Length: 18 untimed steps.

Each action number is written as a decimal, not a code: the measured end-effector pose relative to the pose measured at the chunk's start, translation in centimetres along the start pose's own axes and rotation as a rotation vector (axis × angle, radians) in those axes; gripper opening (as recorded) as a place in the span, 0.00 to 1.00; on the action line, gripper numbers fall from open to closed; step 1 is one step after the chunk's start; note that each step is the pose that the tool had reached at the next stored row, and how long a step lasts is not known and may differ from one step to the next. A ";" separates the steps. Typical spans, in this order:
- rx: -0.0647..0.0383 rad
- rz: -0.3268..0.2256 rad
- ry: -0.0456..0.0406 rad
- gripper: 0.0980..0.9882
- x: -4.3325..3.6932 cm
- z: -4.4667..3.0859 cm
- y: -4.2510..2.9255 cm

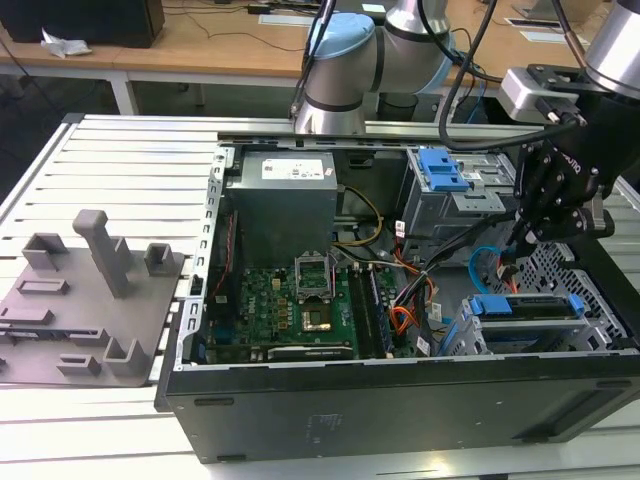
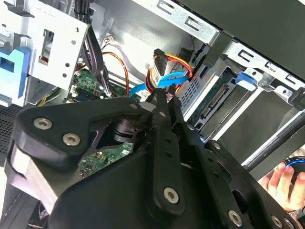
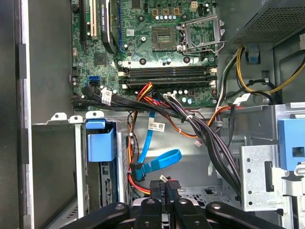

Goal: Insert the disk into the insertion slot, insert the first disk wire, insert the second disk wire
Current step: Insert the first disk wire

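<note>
I see the gripper (image 3: 164, 185) down in the gap between the disk (image 3: 100, 143) and the tall grey bay (image 3: 259, 176), second disk wire (image 3: 162, 161) loop and first disk wire (image 2: 177, 62) just ahead blocking, black cable bundle (image 3: 200, 129) crossing beyond, bare perforated floor (image 3: 202, 192) toward the bay

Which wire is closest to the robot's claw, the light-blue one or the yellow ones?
The light-blue looping cable, right beside the gripper; the yellow wires lie far off.
</note>
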<state>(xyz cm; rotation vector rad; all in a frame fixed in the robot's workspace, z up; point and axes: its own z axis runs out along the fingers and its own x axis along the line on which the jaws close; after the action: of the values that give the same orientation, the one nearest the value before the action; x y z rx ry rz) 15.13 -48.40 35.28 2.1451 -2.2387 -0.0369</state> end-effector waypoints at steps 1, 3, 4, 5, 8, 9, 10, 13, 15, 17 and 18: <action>0.000 0.000 0.0000 0.07 0.00 0.01 0.00; 0.000 0.000 0.0000 0.07 0.00 0.02 0.00; 0.000 0.000 -0.0003 0.07 -0.01 0.04 -0.13; 0.000 0.000 0.0000 0.07 -0.02 0.01 -0.42; 0.000 0.000 0.0000 0.07 -0.02 0.00 -0.47; 0.000 0.000 0.0000 0.07 -0.02 0.00 -0.47; 0.000 0.000 0.0000 0.07 -0.02 0.00 -0.48; 0.000 0.000 0.0000 0.07 0.12 0.00 -0.49; 0.000 0.000 0.0000 0.07 0.44 0.01 -0.50; 0.000 0.000 0.0000 0.07 0.82 0.01 -0.51; 0.000 0.000 -0.0001 0.07 1.04 0.02 -0.52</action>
<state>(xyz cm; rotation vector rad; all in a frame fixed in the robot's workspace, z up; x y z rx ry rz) 15.61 -49.46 35.26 2.1448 -2.2385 -0.0375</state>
